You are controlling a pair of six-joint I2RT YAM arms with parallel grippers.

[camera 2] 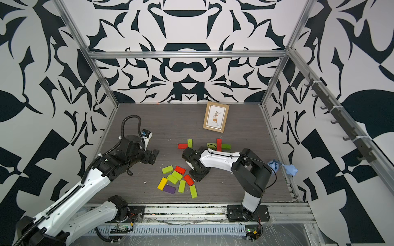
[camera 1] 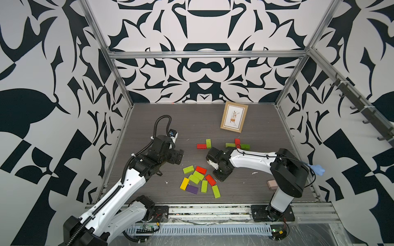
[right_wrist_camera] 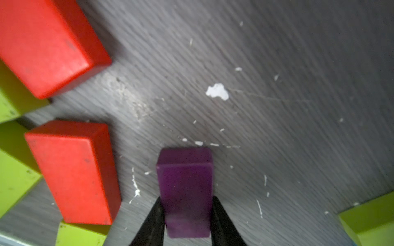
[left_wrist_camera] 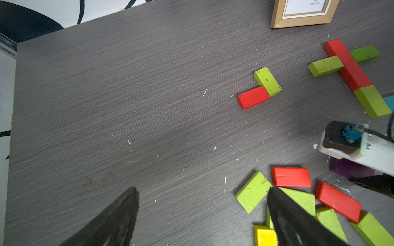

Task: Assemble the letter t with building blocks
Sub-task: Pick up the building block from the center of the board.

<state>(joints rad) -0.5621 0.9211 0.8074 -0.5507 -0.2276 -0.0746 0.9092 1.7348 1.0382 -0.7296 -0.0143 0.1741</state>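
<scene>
- Right gripper (right_wrist_camera: 187,201) pinches a purple block (right_wrist_camera: 185,170) just beside the loose pile (camera 1: 197,176), toward the table's (camera 1: 149,119) front edge.
- Left gripper (left_wrist_camera: 201,189) hangs spread wide, holding nothing.
- Toward the back edge, a red-and-green cross (left_wrist_camera: 349,66) looks built.
- The L-shaped pair (left_wrist_camera: 253,97) beside it seems only begun.

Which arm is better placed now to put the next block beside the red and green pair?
Probably the right. The right gripper is shut on a purple block, so it can carry it to the red and green pair. The left gripper is open and empty above the table.
</scene>
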